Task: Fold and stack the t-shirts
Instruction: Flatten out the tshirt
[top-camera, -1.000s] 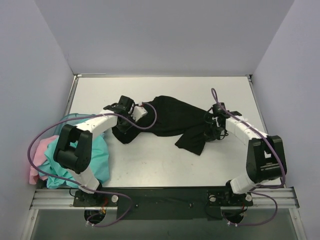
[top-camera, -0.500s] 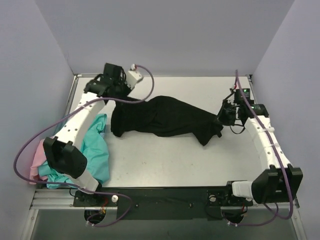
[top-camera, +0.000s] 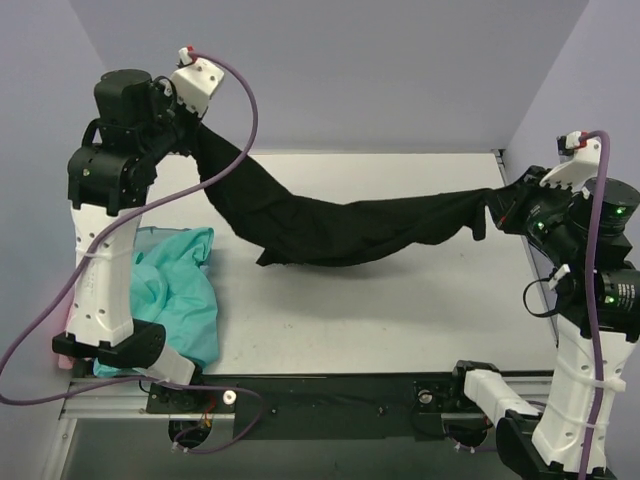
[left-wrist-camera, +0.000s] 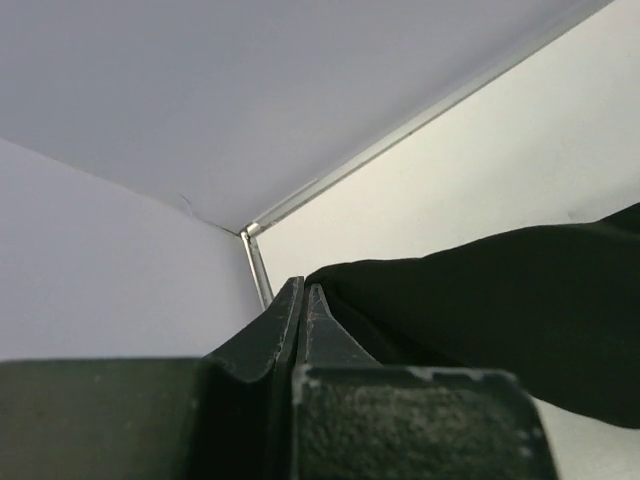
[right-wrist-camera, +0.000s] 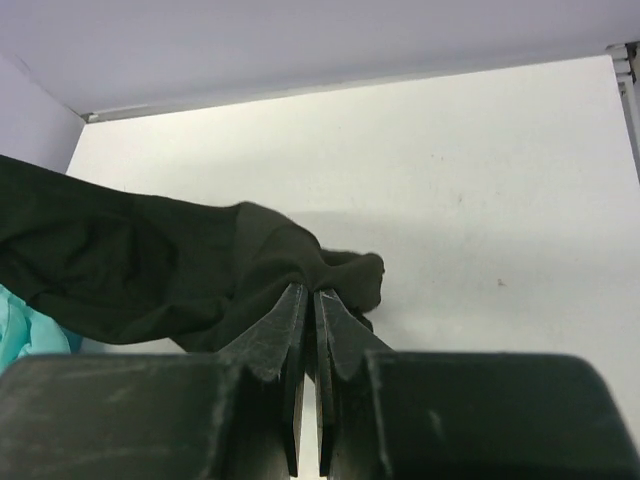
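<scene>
White counter (top-camera: 400, 310) had the black tee (top-camera: 340, 225) lying on it in a lump a second ago. Now the tee is up in the air. It hangs across the counter like a hammock. One end is high at the back left and the other end is high at the right. Its middle sags low, and I cannot tell if the lowest part touches the counter. Both arms were bent down low over the lump then. Now both stand tall and far apart.

The teal tee (top-camera: 180, 290) sits in a heap at the left edge, near the left arm's base. It looks the same as before.

The left tool (left-wrist-camera: 303, 300) is pressed together on a bit of black cloth at its tip. The right tool (right-wrist-camera: 308, 300) is pinching the other end the same way, and a small bunch of cloth pokes out past it.

I think the tee is being pulled open so it can be laid flat. It is twisted like a rope, not spread wide. So no fold is made yet, and nothing is stacked. The job looks close to its start.
</scene>
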